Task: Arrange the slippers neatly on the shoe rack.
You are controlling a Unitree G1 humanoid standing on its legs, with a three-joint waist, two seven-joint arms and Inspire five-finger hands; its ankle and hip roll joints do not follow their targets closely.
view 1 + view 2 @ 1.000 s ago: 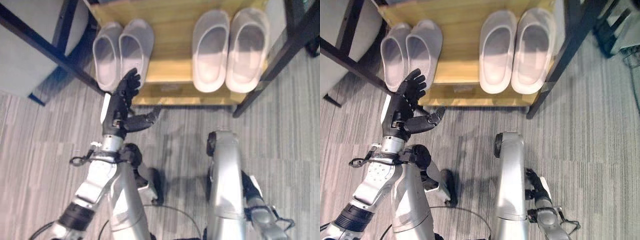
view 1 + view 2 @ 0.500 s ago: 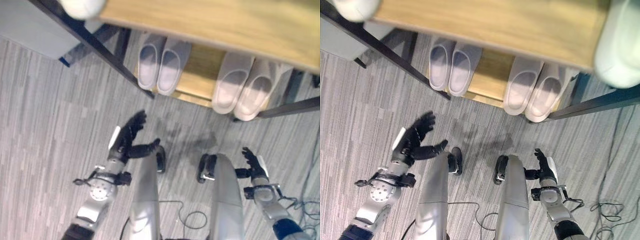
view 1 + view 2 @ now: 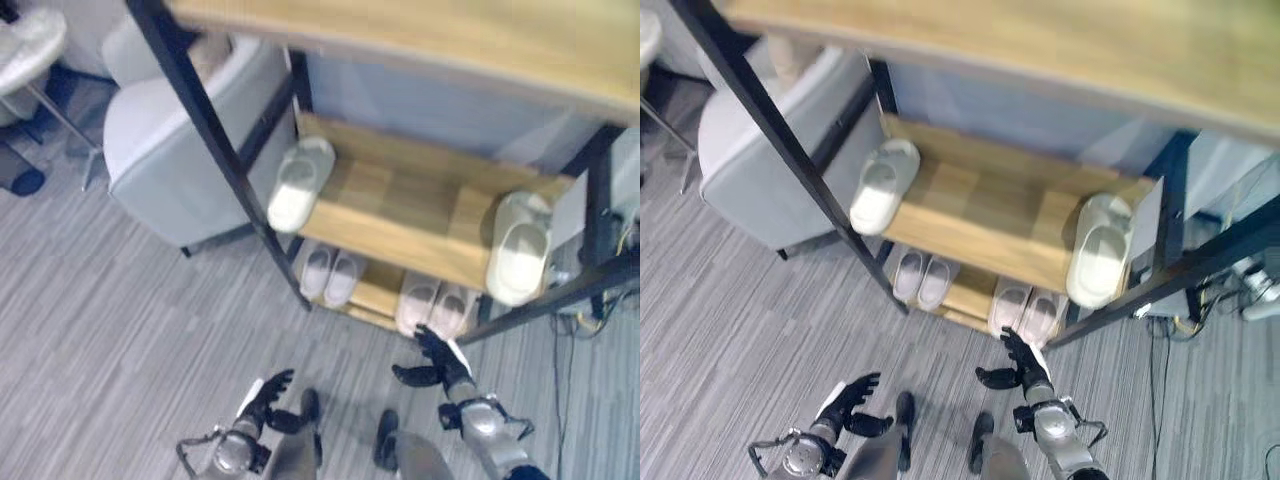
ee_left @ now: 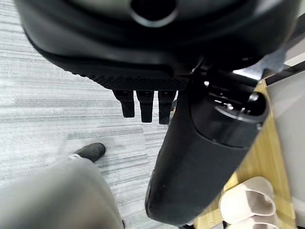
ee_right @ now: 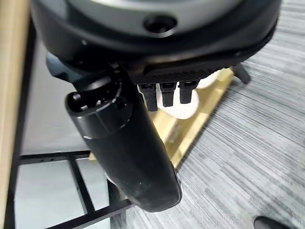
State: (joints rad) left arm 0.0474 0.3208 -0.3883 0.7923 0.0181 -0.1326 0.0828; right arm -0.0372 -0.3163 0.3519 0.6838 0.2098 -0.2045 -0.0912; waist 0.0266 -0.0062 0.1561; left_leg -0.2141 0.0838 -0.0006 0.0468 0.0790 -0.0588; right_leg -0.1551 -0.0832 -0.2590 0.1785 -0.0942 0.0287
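A grey armchair (image 3: 170, 150) stands left of the black-framed wooden shoe rack (image 3: 400, 215). On the rack's middle shelf a white slipper (image 3: 299, 184) lies at the left end, and another white slipper (image 3: 517, 246) lies at the right end, well apart. On the bottom shelf a small pale pair (image 3: 333, 276) sits side by side at the left, and a larger pale pair (image 3: 436, 303) sits at the right. The right hand (image 3: 437, 361) hangs just before the larger pair, fingers straight, grasping nothing. The left hand (image 3: 265, 398) hovers over the grey carpet (image 3: 110, 330), released and empty.
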